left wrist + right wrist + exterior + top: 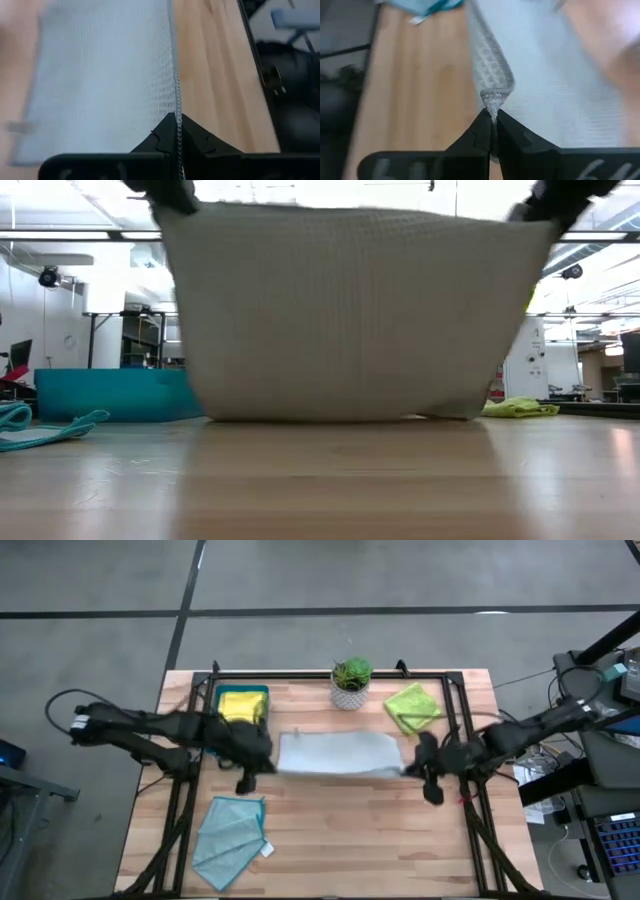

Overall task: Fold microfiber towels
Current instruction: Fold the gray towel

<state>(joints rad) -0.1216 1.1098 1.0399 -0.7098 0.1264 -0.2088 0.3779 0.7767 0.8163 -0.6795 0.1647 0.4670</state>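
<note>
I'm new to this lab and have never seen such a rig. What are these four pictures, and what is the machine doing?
It is a robot with two dark arms at a wooden table, each ending in a two-finger gripper. One picture looks straight down from above, one looks level across the tabletop, and two come from cameras on the arms' wrists.

The left gripper and the right gripper are each shut on an edge of the grey towel, holding it stretched between them. In the low view it hangs like a curtain, its bottom edge at the tabletop.

Also on the table: a teal towel with a white tag, a green towel, a yellow towel in a dark teal tray, and a small potted plant.
</note>
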